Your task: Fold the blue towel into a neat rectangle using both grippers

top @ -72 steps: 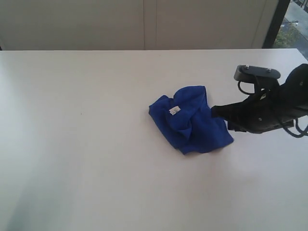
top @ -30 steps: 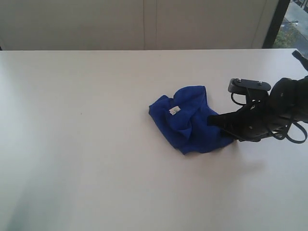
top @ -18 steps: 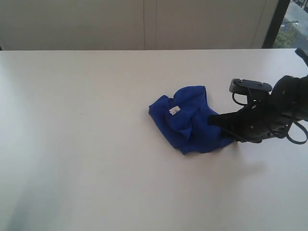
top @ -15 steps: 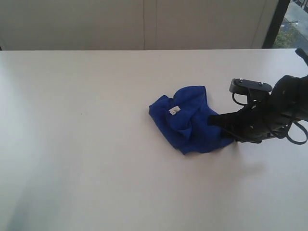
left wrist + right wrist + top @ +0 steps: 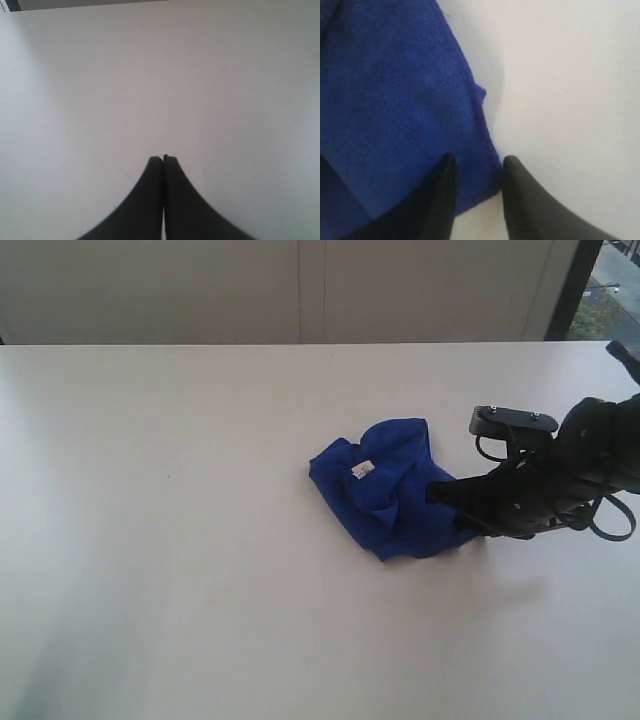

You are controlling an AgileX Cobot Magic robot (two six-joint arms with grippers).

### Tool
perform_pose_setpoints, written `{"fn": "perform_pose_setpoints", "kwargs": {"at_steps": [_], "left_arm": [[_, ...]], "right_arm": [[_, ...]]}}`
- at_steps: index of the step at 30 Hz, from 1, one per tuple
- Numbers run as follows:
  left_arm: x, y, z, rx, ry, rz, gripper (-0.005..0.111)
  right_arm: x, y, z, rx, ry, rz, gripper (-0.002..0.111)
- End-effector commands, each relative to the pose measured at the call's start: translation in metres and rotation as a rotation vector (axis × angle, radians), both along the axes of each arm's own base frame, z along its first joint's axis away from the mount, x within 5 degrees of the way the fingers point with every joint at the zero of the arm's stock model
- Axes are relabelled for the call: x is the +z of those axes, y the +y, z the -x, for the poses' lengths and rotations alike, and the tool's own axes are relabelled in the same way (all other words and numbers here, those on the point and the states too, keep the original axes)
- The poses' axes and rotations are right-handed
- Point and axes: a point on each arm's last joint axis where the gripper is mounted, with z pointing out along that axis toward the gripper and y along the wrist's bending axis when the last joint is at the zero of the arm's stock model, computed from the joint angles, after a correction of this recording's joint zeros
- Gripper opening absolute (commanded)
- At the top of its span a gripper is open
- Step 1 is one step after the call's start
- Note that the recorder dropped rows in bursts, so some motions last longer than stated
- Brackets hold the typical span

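At the towel [image 5: 395, 502] edge, your right pincer [image 5: 479, 160] is straddling it, jaws apart; left pincer [image 5: 163, 159] is hovering closed.

Bare lab-like room: white table [image 5: 150, 590], panelled wall [image 5: 300, 290]

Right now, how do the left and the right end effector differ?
Jaws: the left end effector is shut; the right end effector is open.
Place: the left end effector faces bare table; the right end effector is at the towel, its edge between the jaws.
View: the exterior view shows the right end effector, not the left one.
Both are black and tapered.
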Motion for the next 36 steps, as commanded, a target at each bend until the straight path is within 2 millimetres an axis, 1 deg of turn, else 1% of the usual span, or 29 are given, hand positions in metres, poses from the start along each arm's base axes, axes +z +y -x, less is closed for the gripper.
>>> {"fn": "perform_pose_setpoints", "kwargs": {"at_steps": [1, 5, 6, 9, 12, 17, 23, 26, 33, 35, 36], "left_arm": [[-0.001, 0.000, 0.000, 0.003, -0.002, 0.007, 0.000], [-0.001, 0.000, 0.000, 0.003, -0.002, 0.007, 0.000], [-0.001, 0.000, 0.000, 0.003, -0.002, 0.007, 0.000], [-0.001, 0.000, 0.000, 0.003, -0.002, 0.007, 0.000], [-0.001, 0.000, 0.000, 0.003, -0.002, 0.007, 0.000], [-0.001, 0.000, 0.000, 0.003, -0.002, 0.007, 0.000], [-0.001, 0.000, 0.000, 0.003, -0.002, 0.007, 0.000], [-0.001, 0.000, 0.000, 0.003, -0.002, 0.007, 0.000], [-0.001, 0.000, 0.000, 0.003, -0.002, 0.007, 0.000], [-0.001, 0.000, 0.000, 0.003, -0.002, 0.007, 0.000], [-0.001, 0.000, 0.000, 0.003, -0.002, 0.007, 0.000]], "right_arm": [[-0.030, 0.004, 0.015, 0.031, 0.182, -0.012, 0.018], [-0.032, 0.004, 0.015, 0.035, 0.183, -0.006, 0.002], [-0.031, 0.004, 0.015, 0.038, 0.176, -0.002, 0.000], [-0.026, 0.003, 0.012, 0.039, 0.141, 0.005, 0.000], [-0.012, 0.003, 0.009, 0.034, 0.077, 0.007, 0.000], [0.022, 0.002, 0.007, 0.031, -0.054, 0.006, 0.000], [0.056, 0.001, 0.011, 0.046, -0.168, 0.011, 0.000], [0.065, 0.001, 0.013, 0.050, -0.193, 0.010, 0.000], [0.066, 0.001, 0.013, 0.069, -0.201, 0.021, 0.000], [0.069, 0.000, 0.011, 0.105, -0.218, 0.056, 0.000], [0.074, 0.000, 0.009, 0.135, -0.218, 0.076, 0.000]]}}
